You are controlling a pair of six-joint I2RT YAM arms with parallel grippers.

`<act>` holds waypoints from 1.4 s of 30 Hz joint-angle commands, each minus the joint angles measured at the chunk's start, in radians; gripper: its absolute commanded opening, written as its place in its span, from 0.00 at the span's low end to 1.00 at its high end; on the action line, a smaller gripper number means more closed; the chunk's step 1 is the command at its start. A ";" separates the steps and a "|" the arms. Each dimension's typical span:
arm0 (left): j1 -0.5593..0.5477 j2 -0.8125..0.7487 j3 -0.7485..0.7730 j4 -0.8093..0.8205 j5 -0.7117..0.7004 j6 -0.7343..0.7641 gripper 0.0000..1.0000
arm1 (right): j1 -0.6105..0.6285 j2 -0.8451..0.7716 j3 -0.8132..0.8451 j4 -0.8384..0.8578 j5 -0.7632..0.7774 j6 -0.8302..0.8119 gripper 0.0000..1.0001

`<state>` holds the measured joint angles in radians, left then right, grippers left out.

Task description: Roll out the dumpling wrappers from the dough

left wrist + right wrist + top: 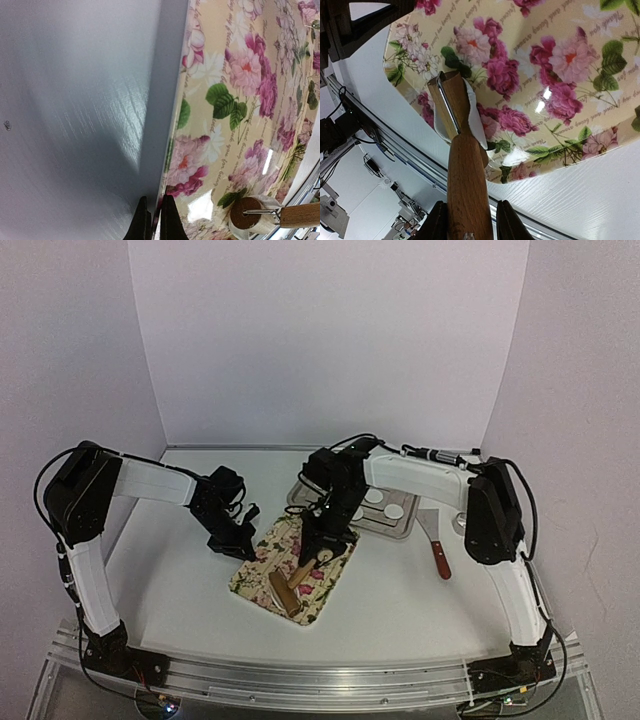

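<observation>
The left arm reaches forward and bends down at the wrist, and the left gripper points downward with its 2 fingers closed on the edge of the flowered mat. The right arm stretches leftward across the middle, wrist turned down. The right gripper has its 2 fingers clamped on a wooden handle.

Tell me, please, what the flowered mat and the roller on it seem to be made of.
The flowered rectangular mat looks like vinyl or coated cloth, glossy: bright glints sit on the print. The small brown hand roller is likely wood, smooth and satin, with visible grain; its thin frame looks like polished metal, silvery and reflective.
</observation>
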<state>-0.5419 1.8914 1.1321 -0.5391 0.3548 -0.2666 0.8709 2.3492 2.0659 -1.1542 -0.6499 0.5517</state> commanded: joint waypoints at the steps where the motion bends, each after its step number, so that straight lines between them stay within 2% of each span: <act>1: 0.025 0.011 -0.044 -0.025 -0.135 -0.046 0.00 | -0.053 0.119 -0.258 -0.196 0.566 0.080 0.00; 7: 0.031 0.007 -0.051 -0.017 -0.138 -0.055 0.00 | -0.098 0.113 -0.351 -0.183 0.612 0.084 0.00; 20: 0.047 -0.007 -0.081 -0.007 -0.145 -0.060 0.00 | -0.179 0.063 -0.410 -0.183 0.650 0.086 0.00; 42: 0.063 -0.048 -0.093 -0.015 -0.165 -0.019 0.00 | -0.244 -0.013 -0.378 -0.203 0.684 0.098 0.00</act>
<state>-0.5285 1.8655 1.0833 -0.4777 0.3641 -0.2893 0.6834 2.1961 1.7785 -1.0579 -0.7255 0.5637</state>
